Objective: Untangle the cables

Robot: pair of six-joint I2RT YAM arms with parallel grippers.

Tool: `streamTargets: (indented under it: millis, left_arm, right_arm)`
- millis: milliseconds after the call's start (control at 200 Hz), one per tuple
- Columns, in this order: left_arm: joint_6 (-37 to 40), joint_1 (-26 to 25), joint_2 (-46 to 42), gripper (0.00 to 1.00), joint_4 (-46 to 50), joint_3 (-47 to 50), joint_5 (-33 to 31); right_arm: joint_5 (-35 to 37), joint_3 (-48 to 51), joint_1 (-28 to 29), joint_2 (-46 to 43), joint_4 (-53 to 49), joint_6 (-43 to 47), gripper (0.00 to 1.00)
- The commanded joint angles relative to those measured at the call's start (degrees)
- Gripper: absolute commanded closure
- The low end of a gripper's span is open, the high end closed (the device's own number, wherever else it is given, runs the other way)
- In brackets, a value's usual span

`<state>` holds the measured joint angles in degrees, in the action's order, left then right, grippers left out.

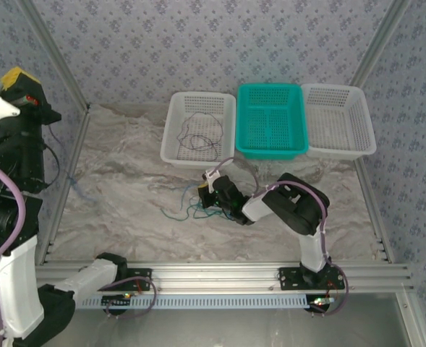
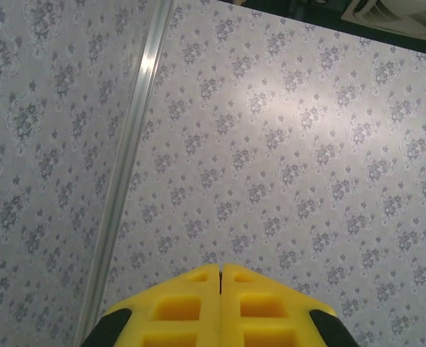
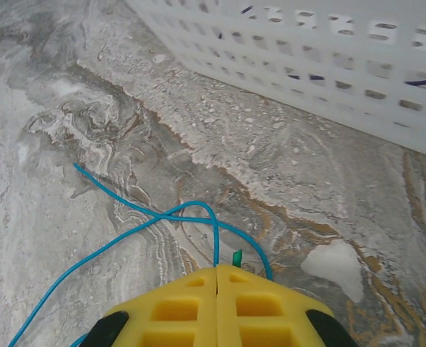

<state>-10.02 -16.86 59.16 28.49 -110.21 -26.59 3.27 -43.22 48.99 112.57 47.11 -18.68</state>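
At table centre: right arm gripping into the tangle.
Marbled table [image 1: 126,159]; white basket [image 1: 168,129] at 12 o'clock of the tangle holds the dark cable [image 1: 198,141]. Right gripper [image 3: 217,271] clenched, seemingly pinching the teal-green cable [image 3: 236,256]; blue cable [image 3: 162,217] crosses at its 11 o'clock. Left gripper [image 2: 220,278] clenched, holding a thin cable. Next: lift slowly so blue slips free.

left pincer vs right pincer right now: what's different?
The left pincer faces the patterned wall, raised; the right pincer is low over the table. The left pincer holds a thin cable; the right pincer appears to pinch a green cable end, blue cable beside it. Shared: both shut, yellow fingers.
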Motion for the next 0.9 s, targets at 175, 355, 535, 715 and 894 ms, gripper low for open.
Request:
streamTargets:
  millis: [175,355,535,715,894]
  left_arm:
    - [-1.63,-0.01,6.83,1.00,2.29,-2.81,13.66]
    - [-4.69,0.15,5.33,1.00,2.03,3.15,15.16]
    - [-11.57,0.14,-3.30,1.00,0.50,22.14,16.62]
    - [-21.66,0.25,-9.04,1.00,-7.91,42.88,25.51]
    - [-24.22,0.16,-9.14,1.00,-8.46,41.53,30.76]
  right_arm:
    - [-5.74,2.99,0.69,-7.17,-3.38,-1.24,0.55]
    - [-8.96,2.59,3.78,-20.32,-12.69,4.47,0.38]
    - [-8.91,2.28,4.41,-30.59,-19.94,5.98,0.26]
    - [-6.98,3.06,4.13,-35.75,-24.38,8.19,0.22]
    - [-5.95,3.19,3.37,-34.22,-23.99,9.76,0.22]
